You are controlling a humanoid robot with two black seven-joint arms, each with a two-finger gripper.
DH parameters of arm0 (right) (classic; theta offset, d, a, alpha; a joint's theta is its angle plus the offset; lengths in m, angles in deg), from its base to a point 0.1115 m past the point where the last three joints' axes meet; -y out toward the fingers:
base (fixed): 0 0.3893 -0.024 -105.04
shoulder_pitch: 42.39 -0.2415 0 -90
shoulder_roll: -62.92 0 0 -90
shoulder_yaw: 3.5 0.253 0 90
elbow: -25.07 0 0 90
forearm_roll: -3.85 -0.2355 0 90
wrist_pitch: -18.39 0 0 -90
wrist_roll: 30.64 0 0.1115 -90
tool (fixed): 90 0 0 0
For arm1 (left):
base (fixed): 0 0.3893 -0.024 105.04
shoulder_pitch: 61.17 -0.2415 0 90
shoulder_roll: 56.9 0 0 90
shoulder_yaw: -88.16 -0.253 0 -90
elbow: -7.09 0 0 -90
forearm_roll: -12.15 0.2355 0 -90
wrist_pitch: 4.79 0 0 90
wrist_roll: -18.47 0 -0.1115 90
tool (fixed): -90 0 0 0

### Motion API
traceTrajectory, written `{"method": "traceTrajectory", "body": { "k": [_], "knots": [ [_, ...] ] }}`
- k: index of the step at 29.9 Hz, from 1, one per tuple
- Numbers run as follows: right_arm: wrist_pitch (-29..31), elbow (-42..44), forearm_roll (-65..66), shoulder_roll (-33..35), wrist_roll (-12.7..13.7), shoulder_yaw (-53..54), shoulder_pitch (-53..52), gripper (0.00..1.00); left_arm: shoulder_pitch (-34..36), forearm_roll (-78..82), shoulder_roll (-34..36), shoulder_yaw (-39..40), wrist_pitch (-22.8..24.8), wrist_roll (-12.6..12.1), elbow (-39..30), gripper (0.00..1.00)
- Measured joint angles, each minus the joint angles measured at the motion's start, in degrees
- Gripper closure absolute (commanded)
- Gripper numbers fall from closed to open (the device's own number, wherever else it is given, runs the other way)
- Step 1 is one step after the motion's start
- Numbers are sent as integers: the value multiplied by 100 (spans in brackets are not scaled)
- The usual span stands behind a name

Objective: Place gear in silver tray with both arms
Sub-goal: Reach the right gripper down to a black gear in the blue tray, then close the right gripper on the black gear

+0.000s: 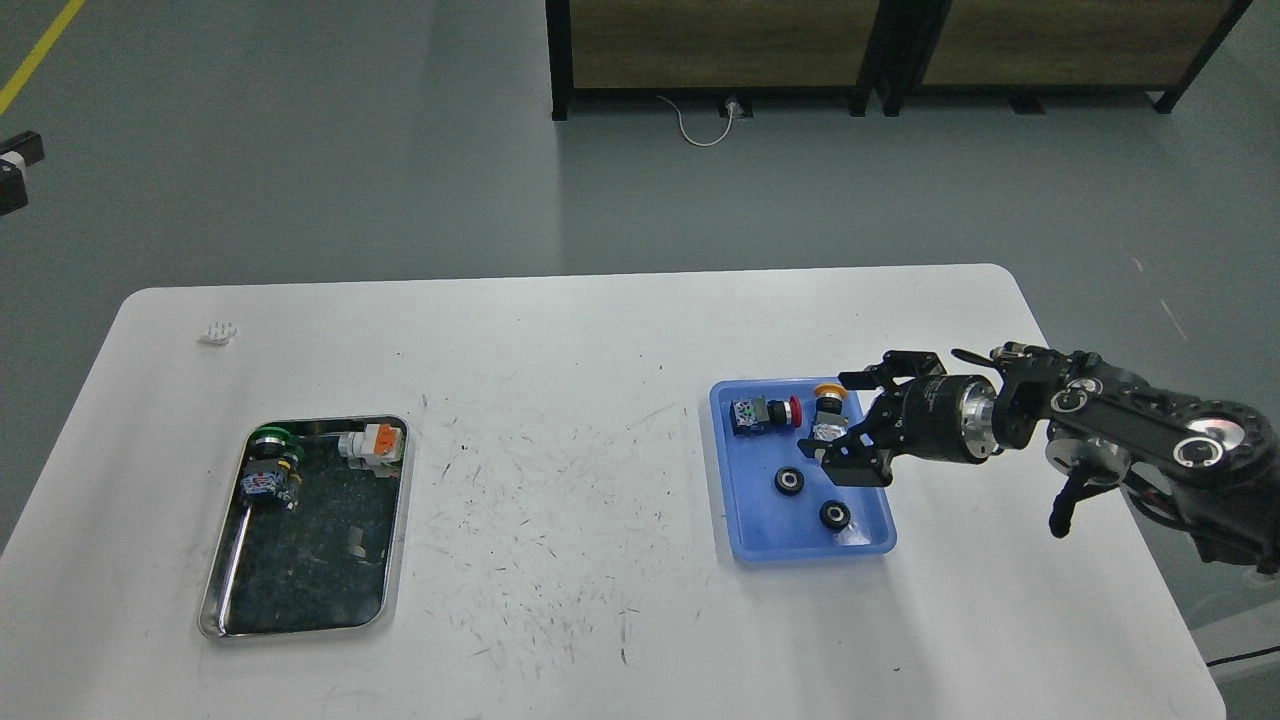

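Note:
Two small black round gears (790, 482) (835, 515) lie in the near half of a blue plastic tray (760, 525) at the right of the table. My right gripper (842, 422) is open and reaches in from the right, low over the tray's far right part, just beyond the gears and over a yellow-capped switch (826, 396). It holds nothing. The silver tray (310, 575) sits at the left. Of my left arm only a black sliver (12, 175) shows at the left edge, far from the table.
The silver tray holds a green-capped switch (270, 462) and a white and orange part (375, 443) at its far end. The blue tray also holds a red-capped switch (762, 414). A small white piece (219, 332) lies at the table's far left.

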Motion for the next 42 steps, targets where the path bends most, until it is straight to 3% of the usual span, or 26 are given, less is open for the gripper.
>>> {"method": "traceTrajectory", "body": {
  "k": [12, 26, 42],
  "knots": [
    [-66, 479, 175, -676, 6, -245, 84, 1, -13, 2, 66, -18, -12, 33, -13, 2],
    [-213, 865, 259, -963, -24, -258, 243, 3, -9, 11, 104, 8, -58, 34, 4, 2],
    [-354, 961, 343, -972, -65, -181, 343, 20, -19, 7, 185, 8, -73, 34, 23, 2]
  ]
}}
